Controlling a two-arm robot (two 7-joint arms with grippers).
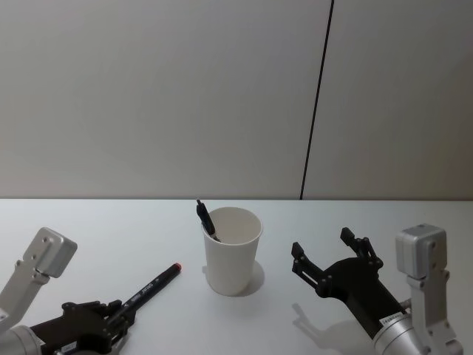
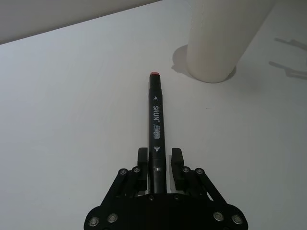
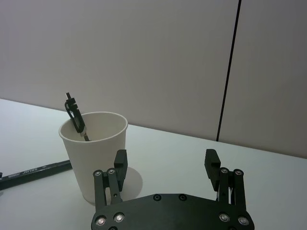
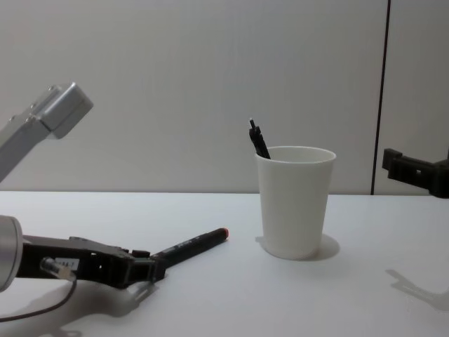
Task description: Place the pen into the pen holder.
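Black marker pen, red-orange end cap, white lettering on the barrel. It lies on the white worktop to the left of the white paper cup, with the capped end pointing toward the cup's base but apart from it.

Cup stands upright near mid-worktop. A dark pen is already inside, leaning on the far left of the rim with its clip end poking above it.

Left pincer sits low at the worktop, straddling the marker's rear end. In the left wrist view its fingers flank the barrel with a slim gap on one side, so they are apart and not clamped.

Right pincer is to the right of the cup, above the worktop and clear of it. Its fingers are spread wide, with nothing between them.
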